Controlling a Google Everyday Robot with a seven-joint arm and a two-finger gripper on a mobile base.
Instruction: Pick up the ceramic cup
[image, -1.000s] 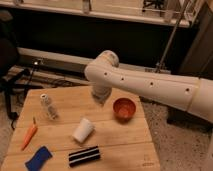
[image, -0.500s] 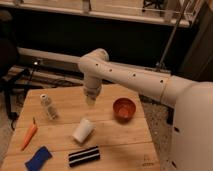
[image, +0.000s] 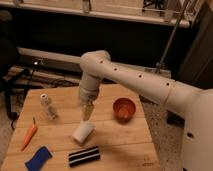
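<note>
The white ceramic cup (image: 83, 132) lies tipped on its side near the middle of the wooden table (image: 60, 145). My gripper (image: 87, 111) hangs from the white arm (image: 130, 80) just above and slightly behind the cup, pointing down at it. The gripper holds nothing that I can see.
An orange-brown bowl (image: 124, 108) stands to the right of the gripper. A small clear bottle with a white cap (image: 47, 106) stands at the left. A carrot (image: 29, 135), a blue sponge (image: 38, 158) and a black striped object (image: 83, 156) lie along the front.
The arm has swung left. The cup and other objects have not moved.
</note>
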